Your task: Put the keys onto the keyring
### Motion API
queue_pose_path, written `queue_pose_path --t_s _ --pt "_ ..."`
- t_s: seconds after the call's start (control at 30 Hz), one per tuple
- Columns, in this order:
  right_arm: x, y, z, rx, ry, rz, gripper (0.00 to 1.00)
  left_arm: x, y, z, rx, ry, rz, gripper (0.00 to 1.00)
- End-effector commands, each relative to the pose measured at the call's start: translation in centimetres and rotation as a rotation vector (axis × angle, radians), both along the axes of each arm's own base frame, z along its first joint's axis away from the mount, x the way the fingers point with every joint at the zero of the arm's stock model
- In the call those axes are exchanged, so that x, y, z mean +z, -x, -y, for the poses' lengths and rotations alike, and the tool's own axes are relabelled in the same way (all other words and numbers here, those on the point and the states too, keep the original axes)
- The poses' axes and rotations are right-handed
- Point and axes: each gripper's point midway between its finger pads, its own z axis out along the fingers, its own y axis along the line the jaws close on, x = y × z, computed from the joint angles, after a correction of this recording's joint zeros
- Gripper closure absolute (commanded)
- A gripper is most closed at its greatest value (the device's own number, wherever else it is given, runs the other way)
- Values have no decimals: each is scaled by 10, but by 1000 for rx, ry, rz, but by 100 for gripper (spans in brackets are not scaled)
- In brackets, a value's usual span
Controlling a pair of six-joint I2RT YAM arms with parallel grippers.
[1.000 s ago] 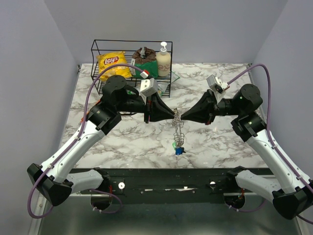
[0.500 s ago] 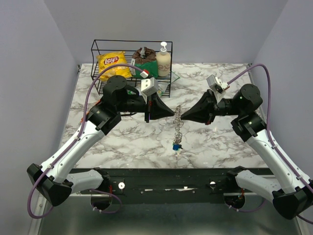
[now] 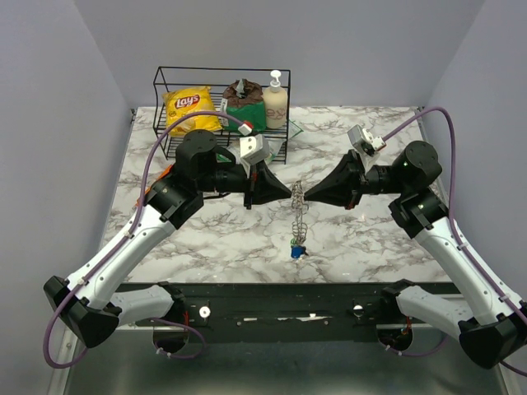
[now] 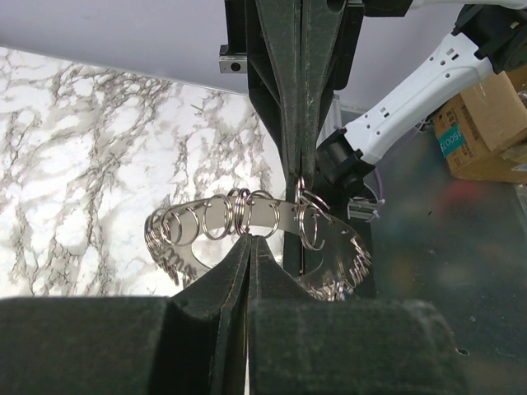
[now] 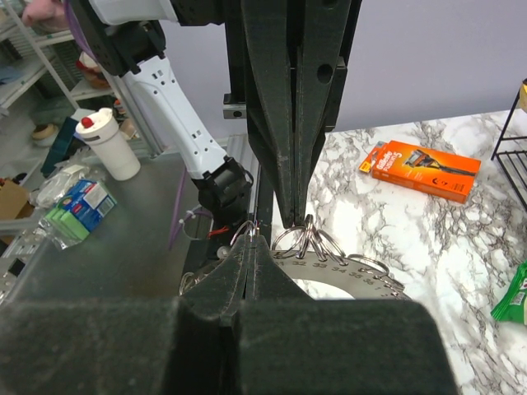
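Note:
The keyring is a silvery numbered metal plate carrying several split rings, and it hangs between the two grippers above the marble. At its low end dangle the keys, one blue-headed and one green-headed, well above the table. My left gripper is shut on the rings at the top of the keyring, its tips pinching at the plate's edge. My right gripper faces it tip to tip and is shut on a thin split ring. No red key shows.
A black wire basket at the back holds a yellow chips bag, a green packet and a soap bottle. An orange razor packet lies on the marble table. The table's front rail runs along the marble's edge.
The left gripper's jaws have closed on the keyring. The hanging keyring and its keys have shifted slightly. The right arm has held still.

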Motion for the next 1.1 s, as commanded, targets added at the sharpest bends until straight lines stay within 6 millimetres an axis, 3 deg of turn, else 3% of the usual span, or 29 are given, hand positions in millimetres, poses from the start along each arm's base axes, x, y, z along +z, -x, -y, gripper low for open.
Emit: queue_pose_path --t_s 0.0,0.27,0.83,1.07 --pt "12 -2 -1 -15 -27 38 99 -7 9 -4 4 -19 -12 92" --pt "9 -5 -1 -27 -27 32 99 -8 18 3 -22 -10 -42 93" --pt "5 -6 -2 -33 -22 22 99 17 33 -1 -61 59 -24 94" --pt "5 -5 -1 -28 -21 20 99 22 30 4 -72 81 -21 93"
